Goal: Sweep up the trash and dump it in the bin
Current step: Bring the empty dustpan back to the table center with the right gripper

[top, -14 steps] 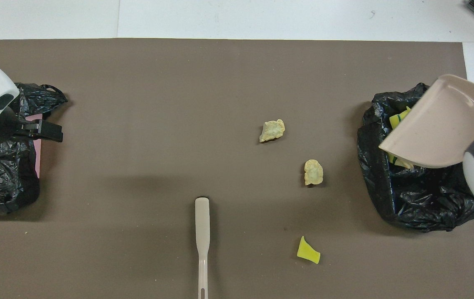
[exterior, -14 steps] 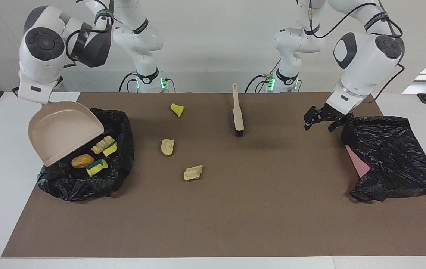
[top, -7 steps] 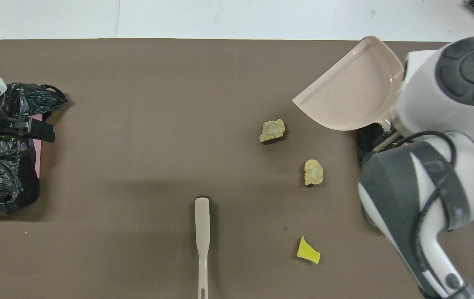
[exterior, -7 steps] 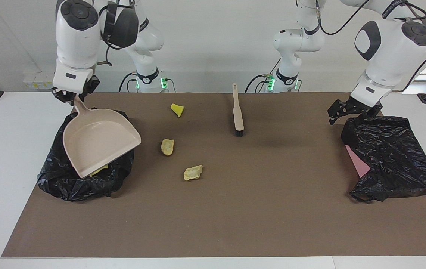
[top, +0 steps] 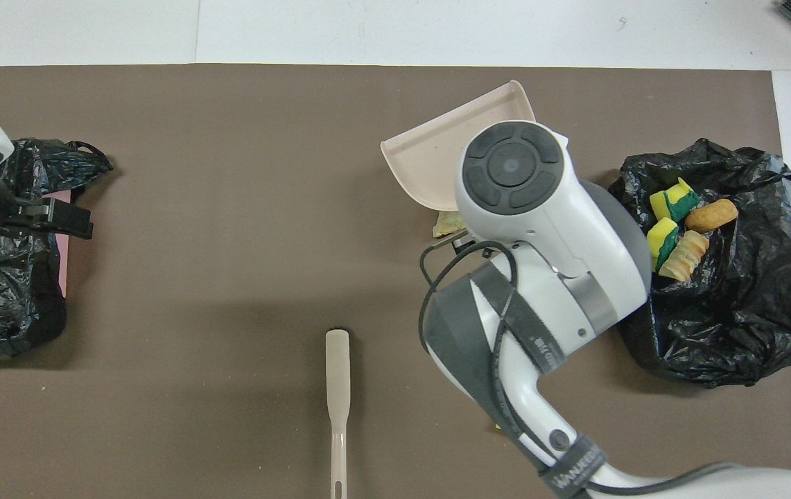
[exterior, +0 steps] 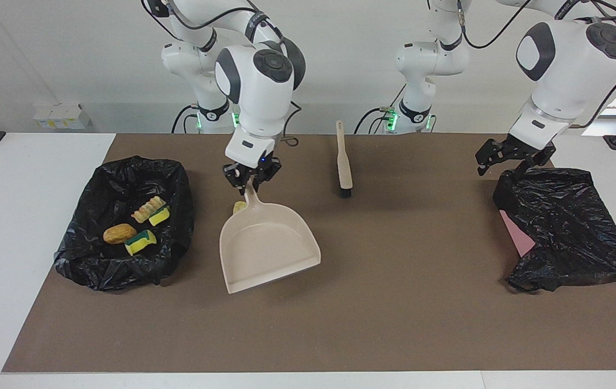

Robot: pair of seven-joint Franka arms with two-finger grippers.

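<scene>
The dustpan (exterior: 267,246) is held by its handle in the right gripper (exterior: 250,181), whose fingers are pinched on that handle. The pan hangs over the middle of the brown mat (exterior: 394,302), its open edge pointing away from the robots. Just under the gripper, beside the handle, a pale scrap (exterior: 239,206) is seen on the mat; in the overhead view another pale scrap (top: 448,222) peeks out from beneath the pan's edge. The remaining loose scraps are hidden by the arm and the pan.

Four scraps lie in the bin bag (exterior: 86,265) at the right arm's end of the table: a ridged tan lump (exterior: 148,209), a yellow sponge bit (exterior: 160,215), a brown bread-like lump (exterior: 119,233) and a green-backed sponge bit (exterior: 140,241). They lie well apart from the right gripper.

The brush (exterior: 343,162) lies on the mat close to the robots, untouched.

The left gripper (exterior: 507,159) hangs with its fingers spread over the edge of a second black bag (exterior: 572,232) at the left arm's end, holding nothing. A pink sheet (exterior: 518,233) shows at that bag's edge.
</scene>
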